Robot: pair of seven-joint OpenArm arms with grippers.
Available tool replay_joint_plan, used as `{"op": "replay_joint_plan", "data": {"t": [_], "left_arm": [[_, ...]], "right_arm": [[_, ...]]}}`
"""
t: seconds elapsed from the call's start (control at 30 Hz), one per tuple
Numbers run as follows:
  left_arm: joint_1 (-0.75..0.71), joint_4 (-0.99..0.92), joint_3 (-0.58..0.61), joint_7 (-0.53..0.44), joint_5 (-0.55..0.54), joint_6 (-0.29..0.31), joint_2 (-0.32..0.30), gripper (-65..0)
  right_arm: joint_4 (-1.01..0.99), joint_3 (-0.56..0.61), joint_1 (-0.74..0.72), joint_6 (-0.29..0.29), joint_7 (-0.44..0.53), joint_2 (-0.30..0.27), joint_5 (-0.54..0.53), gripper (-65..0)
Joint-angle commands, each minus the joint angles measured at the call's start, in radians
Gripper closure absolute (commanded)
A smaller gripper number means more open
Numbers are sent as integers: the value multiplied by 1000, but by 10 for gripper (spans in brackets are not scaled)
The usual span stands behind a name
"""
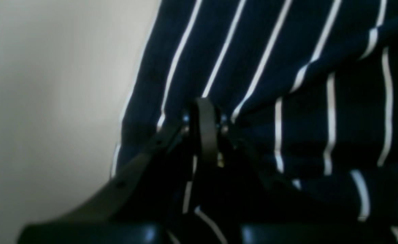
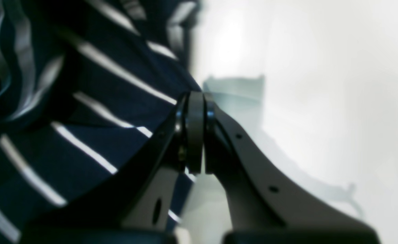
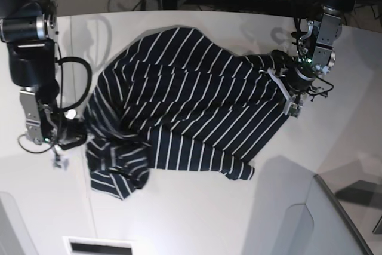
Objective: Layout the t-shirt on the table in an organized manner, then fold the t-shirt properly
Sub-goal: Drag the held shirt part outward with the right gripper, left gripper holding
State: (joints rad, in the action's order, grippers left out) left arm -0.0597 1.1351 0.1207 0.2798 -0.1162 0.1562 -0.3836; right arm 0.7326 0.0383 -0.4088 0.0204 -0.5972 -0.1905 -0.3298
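Left end effector [image 1: 204, 112]: pressed together, pinching t-shirt [image 3: 185, 111] fabric; tips partly lost in dark cloth. Right end effector [image 2: 195, 101]: pressed together at shirt's edge; whether cloth is caught is unclear, view blurred. Shirt navy with thin white stripes, rumpled, lower hem bunched, lying mid tabletop [image 3: 191, 219].

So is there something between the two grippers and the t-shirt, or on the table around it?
Nothing visible stands between them. The left gripper is shut on the t-shirt at one edge, the right gripper shut at the opposite edge. The table around the shirt shows no other object.
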Motion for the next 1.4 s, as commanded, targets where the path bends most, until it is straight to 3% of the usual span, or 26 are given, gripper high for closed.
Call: {"op": "replay_joint_plan", "data": {"t": [0.0, 0.17, 0.33, 0.53, 0.6, 0.7, 0.87, 0.93, 1.0, 1.13, 1.2, 1.3, 1.37], "left_arm": [[-10, -7, -2, 86, 17, -5, -19, -36], [-25, -7, -2, 86, 17, -5, -31, -36], [-44, -8, -2, 86, 17, -5, -50, -36], [-56, -8, -6, 86, 16, -5, -68, -36], [-67, 3, -54, 86, 16, -5, -65, -36], [-78, 6, -132, 86, 16, -2, -48, -36], [-102, 141, -209, 92, 17, -2, -22, -36], [-111, 214, -221, 92, 17, -2, -15, -36], [-111, 257, -223, 94, 17, -4, -13, -36], [-62, 257, -223, 94, 17, -4, 18, -36], [-24, 217, -218, 94, 17, -4, 28, -36], [50, 113, -201, 88, 19, -4, 44, -36], [97, 53, -169, 88, 19, -4, 51, -36]], "right_arm": [[11, -1, -17, -23, 4, -20, 13, -2], [11, 4, -15, -43, 4, -60, 14, -2], [11, 5, -19, -168, 7, -125, 16, -2], [11, 1, -22, -202, 3, -203, 16, -3], [29, 4, -17, -262, 1, -217, 16, -2], [158, 4, 37, -273, -40, -215, 14, -2], [555, -5, 161, -273, -186, -201, 4, -9], [712, -7, 213, -273, -280, -162, -32, -17], [839, -44, 279, -273, -346, -120, -113, -69], [925, -171, 410, -242, -361, -10, -328, -225], [928, -183, 468, -185, -361, 10, -407, -201], [927, -125, 540, -113, -369, 24, -466, -59], [921, -68, 568, -101, -363, 24, -467, -29]]}}
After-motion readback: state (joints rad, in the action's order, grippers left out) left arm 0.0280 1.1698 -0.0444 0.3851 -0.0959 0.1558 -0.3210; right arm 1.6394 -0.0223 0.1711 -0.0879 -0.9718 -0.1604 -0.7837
